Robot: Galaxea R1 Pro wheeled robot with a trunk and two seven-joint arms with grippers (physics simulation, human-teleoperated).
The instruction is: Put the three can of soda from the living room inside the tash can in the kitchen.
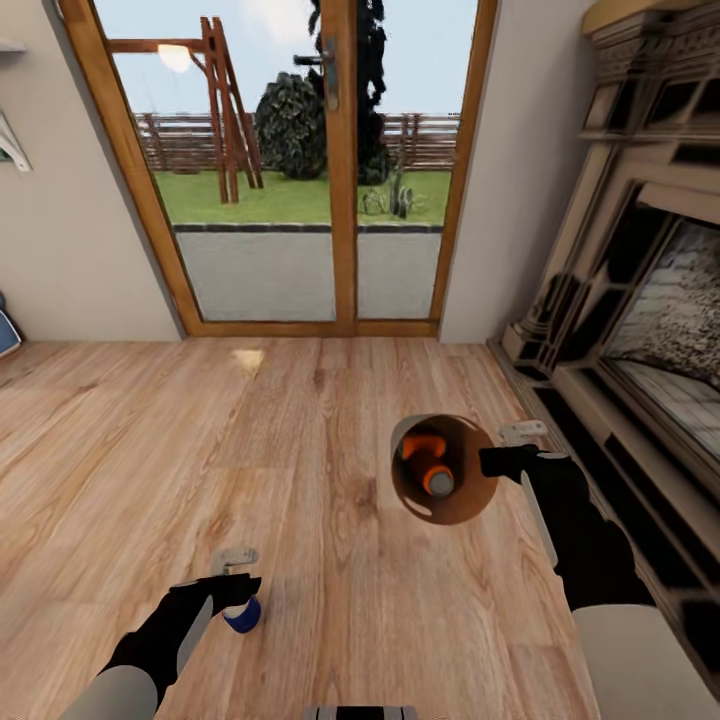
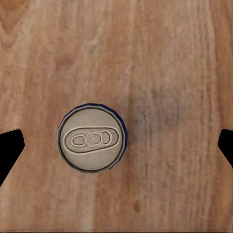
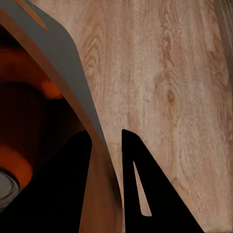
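One can (image 2: 92, 138) stands on the floor (image 2: 170, 58) between my left fingers (image 2: 9, 150); the bin's rim (image 3: 73, 77) sits between my right fingers (image 3: 145, 194), two cans (image 1: 430, 462) inside.

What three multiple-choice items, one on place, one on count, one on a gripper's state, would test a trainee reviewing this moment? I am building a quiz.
1. Where is the dark blue can?
A. Upright on the wood floor
B. Inside the bin
C. On the fireplace ledge

2. How many orange cans lie inside the trash can?
A. None
B. Two
C. Four

3. What is the right gripper doing?
A. Hanging open in free air
B. Shut on the trash can's rim
C. Shut on the blue can

Answers:
1 A, the left wrist view looks straight down on its grey top with floor planks all around it.
2 B, the head view shows two orange bodies in the brown interior.
3 B, the right wrist view shows one dark finger on each side of the grey wall.
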